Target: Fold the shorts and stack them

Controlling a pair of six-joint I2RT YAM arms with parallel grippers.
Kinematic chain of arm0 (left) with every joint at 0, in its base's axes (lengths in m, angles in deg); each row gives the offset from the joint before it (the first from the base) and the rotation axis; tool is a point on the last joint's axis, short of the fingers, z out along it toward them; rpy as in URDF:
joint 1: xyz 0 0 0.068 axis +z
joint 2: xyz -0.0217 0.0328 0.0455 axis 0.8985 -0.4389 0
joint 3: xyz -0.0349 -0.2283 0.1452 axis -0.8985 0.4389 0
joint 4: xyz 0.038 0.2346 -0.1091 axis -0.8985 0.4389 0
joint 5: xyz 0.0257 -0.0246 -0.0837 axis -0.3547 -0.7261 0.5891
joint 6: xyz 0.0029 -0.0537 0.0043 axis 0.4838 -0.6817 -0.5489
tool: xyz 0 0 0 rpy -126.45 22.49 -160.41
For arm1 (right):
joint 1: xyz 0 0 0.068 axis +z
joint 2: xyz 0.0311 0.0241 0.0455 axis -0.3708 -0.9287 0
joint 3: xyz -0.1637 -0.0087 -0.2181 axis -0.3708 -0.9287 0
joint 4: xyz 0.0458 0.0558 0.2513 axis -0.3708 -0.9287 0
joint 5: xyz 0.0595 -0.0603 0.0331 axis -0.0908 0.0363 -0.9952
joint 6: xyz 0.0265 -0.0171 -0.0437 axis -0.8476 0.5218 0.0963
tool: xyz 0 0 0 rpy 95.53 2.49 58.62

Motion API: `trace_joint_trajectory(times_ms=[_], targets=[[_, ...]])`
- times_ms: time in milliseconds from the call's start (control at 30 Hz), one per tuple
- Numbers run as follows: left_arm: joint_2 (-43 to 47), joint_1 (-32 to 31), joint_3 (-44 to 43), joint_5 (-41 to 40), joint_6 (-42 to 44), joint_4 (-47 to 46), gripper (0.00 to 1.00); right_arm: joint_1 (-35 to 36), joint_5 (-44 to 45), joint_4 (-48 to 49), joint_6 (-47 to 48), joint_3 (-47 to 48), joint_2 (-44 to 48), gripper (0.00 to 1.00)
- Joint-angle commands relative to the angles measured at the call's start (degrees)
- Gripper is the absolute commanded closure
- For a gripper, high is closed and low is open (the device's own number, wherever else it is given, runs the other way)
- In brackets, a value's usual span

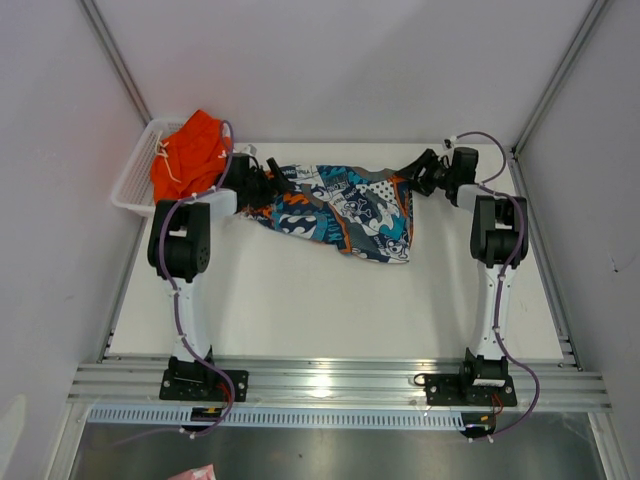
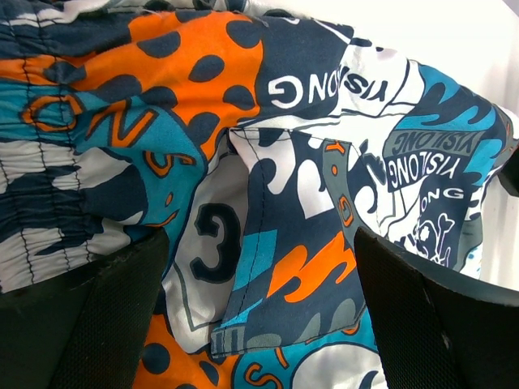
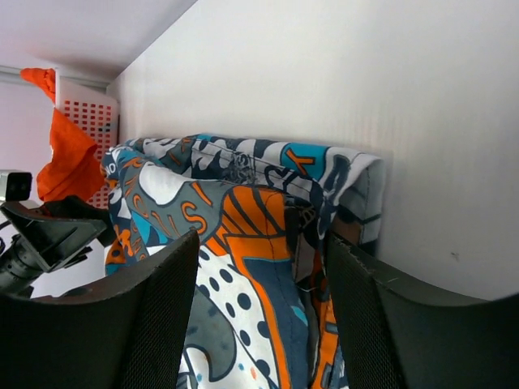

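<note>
Printed shorts (image 1: 345, 210) lie spread along the tabletop's far edge between both grippers. The left gripper (image 1: 264, 186) hangs wide over their left end. The right gripper (image 1: 424, 172) stands partly parted astride their far right corner, not clamped. Orange shorts (image 1: 190, 150) sit in the basket (image 1: 135, 190) at the far left corner.

Walls (image 1: 330, 60): white panels are enclosing the table.
Table (image 1: 330, 300): white top is catching soft, even light.
Rail (image 1: 340, 378): metal is gleaming along the near edge.
</note>
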Motion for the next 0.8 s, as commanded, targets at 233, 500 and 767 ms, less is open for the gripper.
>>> trace_joint_trajectory(times_ms=[233,500,767], targets=[[-2.36,-0.80,-0.84,-3.03,2.27,5.00,0.01,0.68,-4.23,8.25,-3.92,2.16,-1.95,0.39],[-2.44,-0.88,-1.37,-3.03,2.53,5.35,0.01,1.12,-5.28,9.12,-6.99,8.48,-7.92,0.52],[-2.36,-0.88,-1.28,-3.91,2.36,5.70,0.01,-1.25,1.03,13.97,-8.51,6.49,-6.98,1.00]])
